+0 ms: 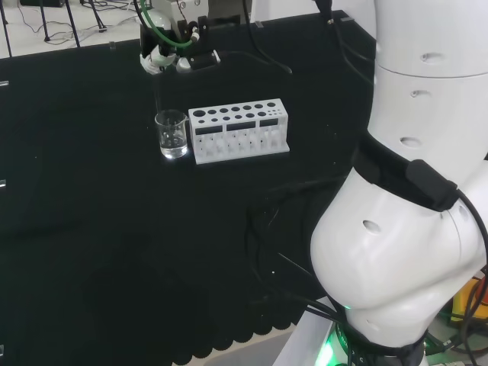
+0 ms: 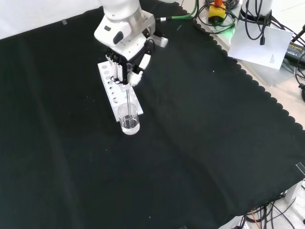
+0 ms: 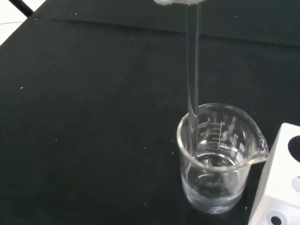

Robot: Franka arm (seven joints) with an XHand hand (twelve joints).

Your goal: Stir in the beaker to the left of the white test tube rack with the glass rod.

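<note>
Covering most of the bench, the black cloth (image 2: 214,143) lies spread well below the hand. Next in size is the white test tube rack (image 1: 239,130), which stands on the cloth beneath the hand and a little to one side of it; in the front view the hand partly hides the rack's far end. The hand (image 2: 128,64) itself hangs above the rack and the beaker, its fingers curled and pinching the top of the glass rod (image 3: 192,61). Just beside the rack's near end in the front view, and at the rack's left end in the head view, stands the beaker (image 3: 216,159), straight below the hand's fingertips. It is clear glass with a spout and printed marks, and it holds a shallow layer of clear liquid. From the fingers the rod runs straight down, nearly upright, and its lower end dips inside the beaker close to the wall.
</note>
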